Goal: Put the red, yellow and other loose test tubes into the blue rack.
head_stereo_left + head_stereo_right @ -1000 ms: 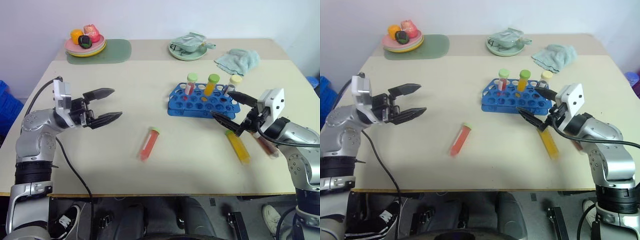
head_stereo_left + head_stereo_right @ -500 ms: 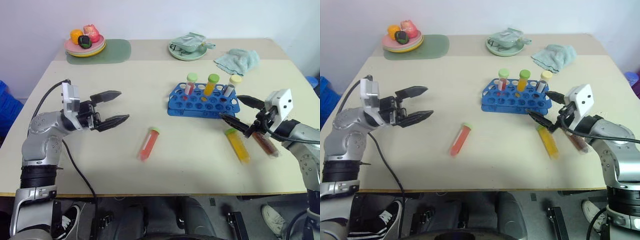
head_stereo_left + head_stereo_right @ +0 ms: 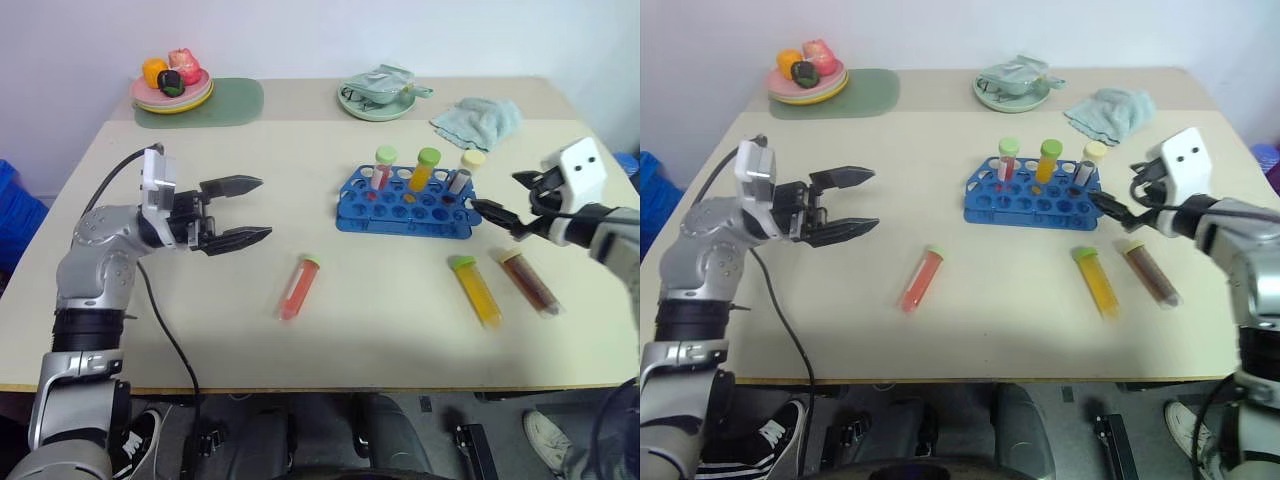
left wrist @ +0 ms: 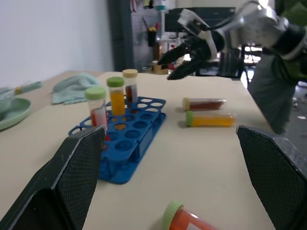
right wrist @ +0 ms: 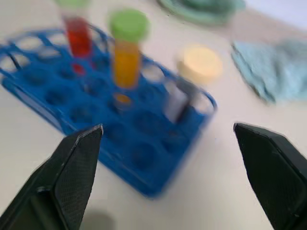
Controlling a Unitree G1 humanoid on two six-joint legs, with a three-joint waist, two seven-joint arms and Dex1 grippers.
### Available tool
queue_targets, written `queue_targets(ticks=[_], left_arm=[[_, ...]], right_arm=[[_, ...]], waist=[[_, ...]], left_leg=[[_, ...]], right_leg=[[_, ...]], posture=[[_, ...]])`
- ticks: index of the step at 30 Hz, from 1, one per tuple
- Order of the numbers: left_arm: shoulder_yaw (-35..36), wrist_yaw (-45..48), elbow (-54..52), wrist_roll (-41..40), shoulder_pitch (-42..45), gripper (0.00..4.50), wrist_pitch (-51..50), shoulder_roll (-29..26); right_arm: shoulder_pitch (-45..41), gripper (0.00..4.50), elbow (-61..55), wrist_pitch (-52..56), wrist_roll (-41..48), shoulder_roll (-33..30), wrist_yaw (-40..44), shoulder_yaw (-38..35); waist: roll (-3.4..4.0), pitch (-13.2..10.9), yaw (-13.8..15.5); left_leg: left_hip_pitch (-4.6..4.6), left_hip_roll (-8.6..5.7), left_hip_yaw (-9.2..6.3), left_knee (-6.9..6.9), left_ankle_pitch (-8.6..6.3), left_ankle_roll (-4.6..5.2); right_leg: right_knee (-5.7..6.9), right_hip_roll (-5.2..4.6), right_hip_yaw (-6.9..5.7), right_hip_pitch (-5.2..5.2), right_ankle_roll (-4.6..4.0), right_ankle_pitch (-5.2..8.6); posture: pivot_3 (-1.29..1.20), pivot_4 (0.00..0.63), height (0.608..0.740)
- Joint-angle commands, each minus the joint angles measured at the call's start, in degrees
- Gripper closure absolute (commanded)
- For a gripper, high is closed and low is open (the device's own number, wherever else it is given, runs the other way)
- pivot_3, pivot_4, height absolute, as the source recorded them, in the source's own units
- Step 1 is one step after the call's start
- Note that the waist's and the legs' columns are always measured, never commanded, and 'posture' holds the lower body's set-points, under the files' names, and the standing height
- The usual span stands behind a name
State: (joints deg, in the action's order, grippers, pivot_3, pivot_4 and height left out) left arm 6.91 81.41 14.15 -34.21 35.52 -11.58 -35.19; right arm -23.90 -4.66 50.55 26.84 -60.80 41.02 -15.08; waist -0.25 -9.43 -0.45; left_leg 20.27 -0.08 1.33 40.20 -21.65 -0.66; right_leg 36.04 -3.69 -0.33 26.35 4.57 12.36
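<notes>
Three loose tubes [image 3: 921,278] lie near the blue rack [image 3: 1032,200].

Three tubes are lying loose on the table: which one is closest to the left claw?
The red tube with the green cap, lying alone mid-table just past the open left claw. The yellow tube and brown tube lie far off, near the right claw.

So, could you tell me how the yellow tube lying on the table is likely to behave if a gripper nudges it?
The yellow tube is a smooth cylinder lying on its side on the flat table, so it would probably roll sideways. Its liquid filling suggests some weight, and its green cap may make it curve as it rolls.
</notes>
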Motion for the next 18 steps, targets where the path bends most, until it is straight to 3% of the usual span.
queue_targets(ticks=[1, 6, 12, 18], left_arm=[[-0.38, 3.8, 3.74, 0.71, 2.36, 0.03, 2.84, 0.39], [-1.12, 7.39, 7.88, 1.68, 1.8, 0.03, 7.16, 2.99], [-1.61, 10.29, 8.02, 2.33, -2.15, 0.03, 10.66, 4.81], [-1.23, 9.9, 4.01, 1.66, -5.91, 0.03, 10.18, 5.05]], right_arm=[[-3.73, 0.0, 1.67, 10.03, 2.65, -6.06, 2.57, -2.25], [-2.74, 0.0, 4.76, 18.34, 3.01, -12.6, 5.84, -0.47], [-1.68, 0.0, 5.05, 24.85, 5.05, -12.72, 7.44, 0.47], [4.04, 0.0, 3.52, 24.27, 5.0, -12.53, 9.17, 3.32]], waist=[[-0.01, 0.01, -0.22], [-0.02, 0.01, -0.27], [-0.01, 0.02, -0.27], [-0.02, 0.02, -0.02]], left_leg=[[0.0, 0.0, -0.01, 0.0, 0.0, 0.0], [-0.02, 0.02, -0.01, -0.01, -0.01, 0.02], [-0.02, 0.03, 0.0, -0.01, -0.01, 0.02], [0.05, 0.02, -0.01, 0.06, -0.01, 0.02]], right_leg=[[-0.02, 0.01, 0.0, -0.02, 0.0, 0.0], [-0.01, 0.03, 0.01, -0.01, 0.0, 0.0], [0.0, 0.01, 0.04, 0.03, 0.02, -0.01], [-0.02, -0.05, 0.04, 0.02, 0.1, -0.06]], posture=[[0.0, 0.15, 0.74], [0.0, 0.15, 0.74], [0.0, 0.15, 0.74], [0.0, 0.15, 0.74]])
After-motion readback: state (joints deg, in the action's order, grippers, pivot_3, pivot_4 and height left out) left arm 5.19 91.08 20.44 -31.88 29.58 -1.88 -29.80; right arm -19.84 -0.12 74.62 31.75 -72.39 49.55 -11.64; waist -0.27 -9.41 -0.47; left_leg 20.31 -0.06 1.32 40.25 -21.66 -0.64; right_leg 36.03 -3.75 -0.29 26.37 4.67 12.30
